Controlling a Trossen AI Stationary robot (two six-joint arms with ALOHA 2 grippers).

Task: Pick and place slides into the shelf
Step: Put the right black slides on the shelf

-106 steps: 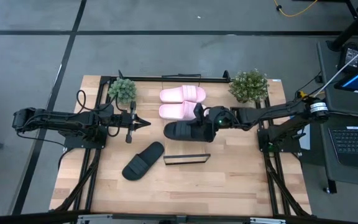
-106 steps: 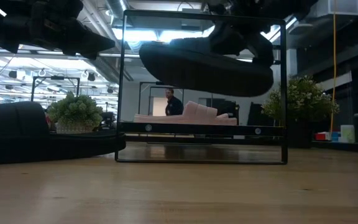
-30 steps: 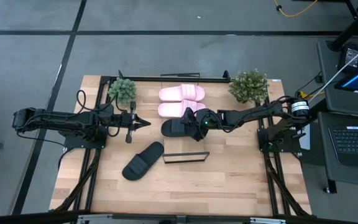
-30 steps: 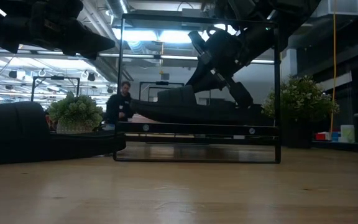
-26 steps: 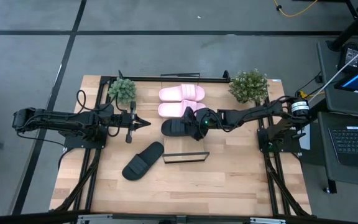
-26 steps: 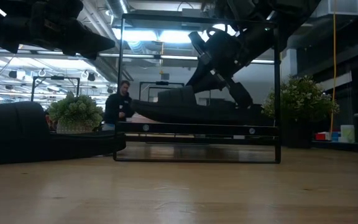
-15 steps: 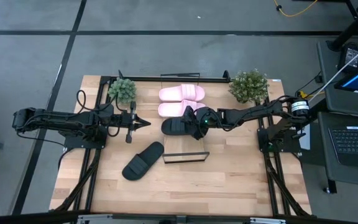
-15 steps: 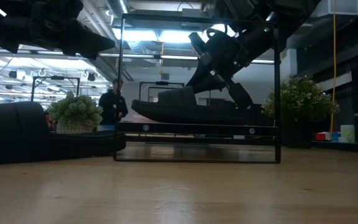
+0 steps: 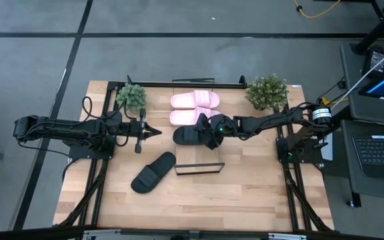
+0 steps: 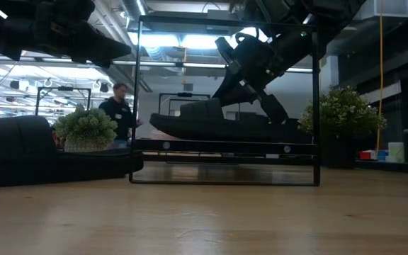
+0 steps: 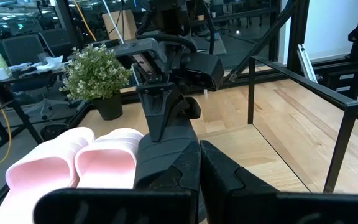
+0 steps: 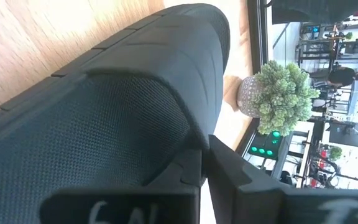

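Observation:
A black slide point(image 9: 189, 137) point(image 10: 218, 129) lies level on the shelf point(image 9: 200, 169) point(image 10: 225, 146), sole down, just nearer than two pale pink slides point(image 9: 195, 100) point(image 9: 191, 118) point(image 11: 104, 163) that lie side by side. My right gripper point(image 9: 207, 129) point(image 11: 156, 134) point(image 12: 202, 163) reaches in from the table's right and is shut on this black slide. The second black slide point(image 9: 153, 172) point(image 10: 20, 152) rests sole down on the table, near-left of the shelf. My left gripper point(image 9: 159, 132) point(image 11: 200, 149) hovers shut to the left of the shelf, touching nothing. My right gripper has the black slide by the edge of its textured strap point(image 12: 188, 127), which runs in between the two nearly closed fingers. The fingers point(image 11: 156, 121) come slanting down from above and from the table's right. The slide's sole lies flat on the shelf board.
The shelf stands in a tall black wire frame point(image 10: 137, 99) with a top bar point(image 9: 193, 82). Two potted plants point(image 9: 131, 95) point(image 9: 267, 91) stand at the far corners. Bare wood point(image 9: 245, 193) lies toward the near edge. A person point(image 10: 119, 106) shows in the room behind.
My right gripper has lowered the black slide onto the shelf; my left arm, the other slides and the shelf have kept still. In the low view the person in the room behind has walked toward the picture's left.

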